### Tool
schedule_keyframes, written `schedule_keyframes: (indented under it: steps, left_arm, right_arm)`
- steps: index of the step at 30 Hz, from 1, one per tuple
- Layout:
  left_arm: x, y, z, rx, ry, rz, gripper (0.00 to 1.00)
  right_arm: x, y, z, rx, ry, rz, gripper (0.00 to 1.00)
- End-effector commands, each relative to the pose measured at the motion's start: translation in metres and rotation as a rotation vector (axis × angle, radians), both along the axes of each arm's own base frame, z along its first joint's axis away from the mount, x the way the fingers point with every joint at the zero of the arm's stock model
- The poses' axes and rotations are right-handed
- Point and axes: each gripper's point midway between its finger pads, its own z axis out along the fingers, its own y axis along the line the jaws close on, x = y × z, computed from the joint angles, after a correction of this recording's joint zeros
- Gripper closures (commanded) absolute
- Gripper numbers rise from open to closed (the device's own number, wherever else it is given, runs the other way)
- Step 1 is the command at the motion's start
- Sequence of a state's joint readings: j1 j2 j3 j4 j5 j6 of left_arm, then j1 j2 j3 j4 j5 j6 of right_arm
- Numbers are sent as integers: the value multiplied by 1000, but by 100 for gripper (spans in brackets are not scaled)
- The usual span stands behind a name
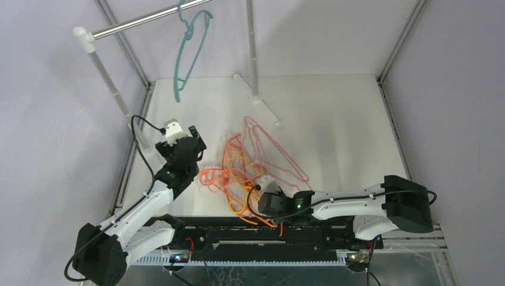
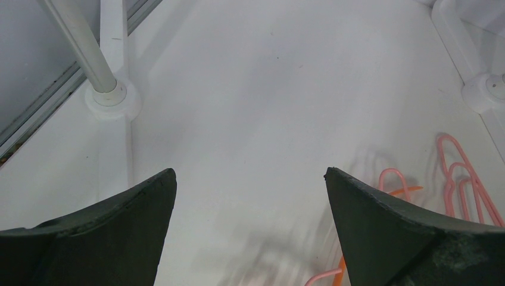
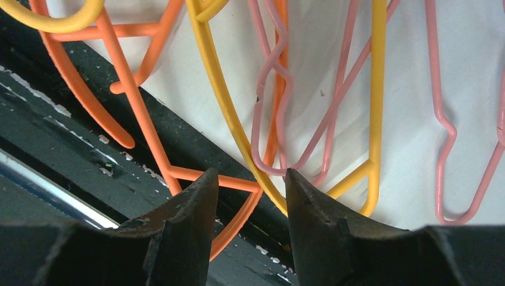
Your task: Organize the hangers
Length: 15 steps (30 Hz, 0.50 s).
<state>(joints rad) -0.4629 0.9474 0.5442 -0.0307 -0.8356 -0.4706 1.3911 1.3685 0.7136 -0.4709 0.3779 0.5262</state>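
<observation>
A teal hanger [image 1: 189, 53] hangs by its hook on the rail. Bright orange [image 1: 217, 177], yellow-orange [image 1: 236, 205] and pale pink [image 1: 280, 158] hangers lie tangled in a pile at the table's middle and near edge. My right gripper [image 1: 257, 205] is low over the pile's near end. In the right wrist view it [image 3: 251, 179] is slightly open, its tips either side of the corner of an orange hanger [image 3: 134, 101], with a yellow-orange hanger [image 3: 376, 89] and a pink one [image 3: 443, 119] just beyond. My left gripper [image 1: 199, 143] [image 2: 250, 176] is wide open and empty, left of the pile.
The silver rail [image 1: 143, 21] rests on white posts [image 1: 107, 77] at the back; one post's base [image 2: 110, 95] stands just ahead of the left gripper. The black front rail [image 1: 268, 235] runs under the pile's near end. Metal frame uprights line the sides.
</observation>
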Motion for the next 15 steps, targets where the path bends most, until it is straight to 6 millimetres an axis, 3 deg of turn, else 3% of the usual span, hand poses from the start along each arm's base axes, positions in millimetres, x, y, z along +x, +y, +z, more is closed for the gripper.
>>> schedule_keyframes:
  steps: [1,10,15]
  left_arm:
    - [3,0,6,-2,-27,9,1]
    - [4,-1,5,2,-21,7,0]
    - [4,0,5,5,-21,11,1]
  right_arm:
    - [8,4,0,12,-43,-34,46]
    - [11,-2,-15,-39,-33,-58,46]
    - [8,-1,-15,-34,-24,-56,52]
